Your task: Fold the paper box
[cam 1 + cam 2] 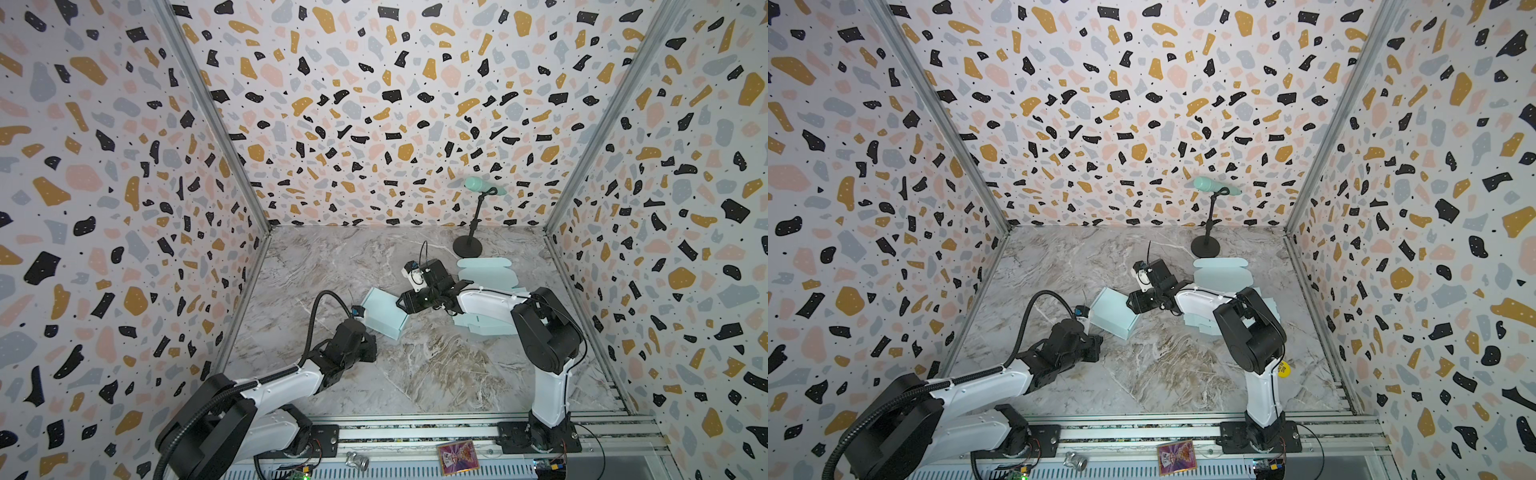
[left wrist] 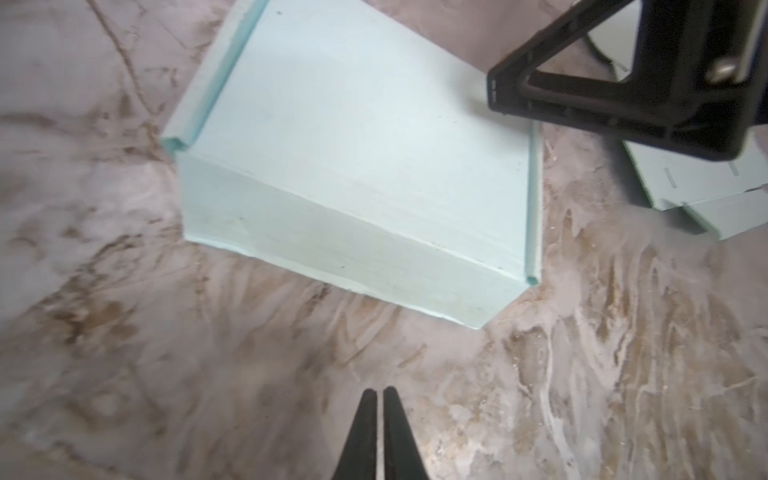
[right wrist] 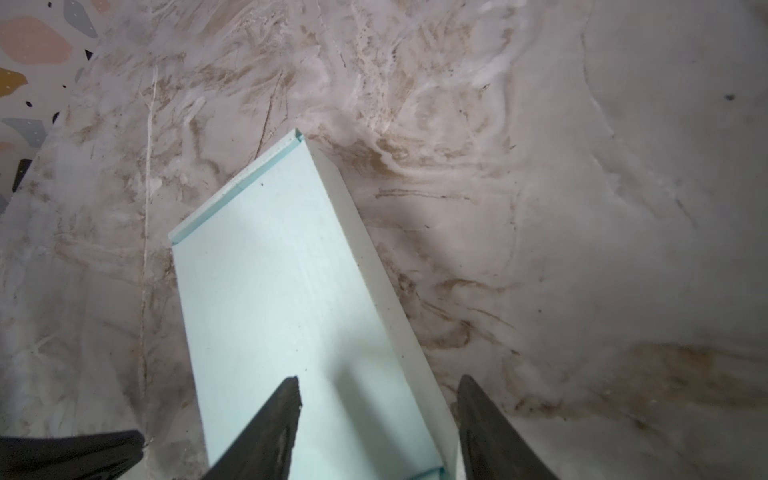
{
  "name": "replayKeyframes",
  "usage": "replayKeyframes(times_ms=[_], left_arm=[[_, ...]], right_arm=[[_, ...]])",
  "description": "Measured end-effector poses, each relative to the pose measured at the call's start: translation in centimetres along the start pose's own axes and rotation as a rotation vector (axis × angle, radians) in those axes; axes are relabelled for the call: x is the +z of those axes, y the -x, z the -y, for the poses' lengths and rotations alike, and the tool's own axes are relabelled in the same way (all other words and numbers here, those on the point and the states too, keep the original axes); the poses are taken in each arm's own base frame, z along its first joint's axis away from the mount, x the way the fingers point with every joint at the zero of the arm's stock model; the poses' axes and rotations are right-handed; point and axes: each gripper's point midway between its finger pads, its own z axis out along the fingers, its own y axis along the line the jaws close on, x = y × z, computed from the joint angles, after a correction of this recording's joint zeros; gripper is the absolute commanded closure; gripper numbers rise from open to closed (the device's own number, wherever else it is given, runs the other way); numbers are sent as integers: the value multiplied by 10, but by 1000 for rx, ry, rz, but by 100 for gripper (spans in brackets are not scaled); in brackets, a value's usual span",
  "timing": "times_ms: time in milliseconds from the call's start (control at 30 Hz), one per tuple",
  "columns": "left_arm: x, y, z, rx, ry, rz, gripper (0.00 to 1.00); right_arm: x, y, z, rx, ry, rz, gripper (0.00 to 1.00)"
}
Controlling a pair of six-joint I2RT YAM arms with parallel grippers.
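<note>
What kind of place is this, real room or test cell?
Probably a robot test cell: patterned wall panels on metal framing box in a marble-look tabletop, and the left arm and right arm are bolted to a rail along its front edge.

Pale mint box [image 1: 384, 313], marbled grey-brown table [image 1: 436, 365].

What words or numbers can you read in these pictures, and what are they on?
Yellow round sticker on the table beside the right arm: dark print, too small to read.
Colourful card on the front rail: blurred, unreadable.
Paper box: no writing.
</note>
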Motion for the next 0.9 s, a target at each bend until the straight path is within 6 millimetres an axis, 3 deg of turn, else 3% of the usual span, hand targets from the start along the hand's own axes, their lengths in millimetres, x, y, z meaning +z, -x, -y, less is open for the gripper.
replayKeyframes(times_ms=[233,433,733,900], left_arm=[[14,-4,17,-26,-75,1,97],[25,-9,28,-45,-119,-5,95],[37,-20,32,-53,-132,-28,95],[43,-18,34,-61,-131,-29,95]], right_arm=[[-1,5,4,22,21,5,40],[4,3,-7,22,78,-8,40],[18,-14,-13,29,122,-60,40],[18,-12,-15,24,128,-50,41]])
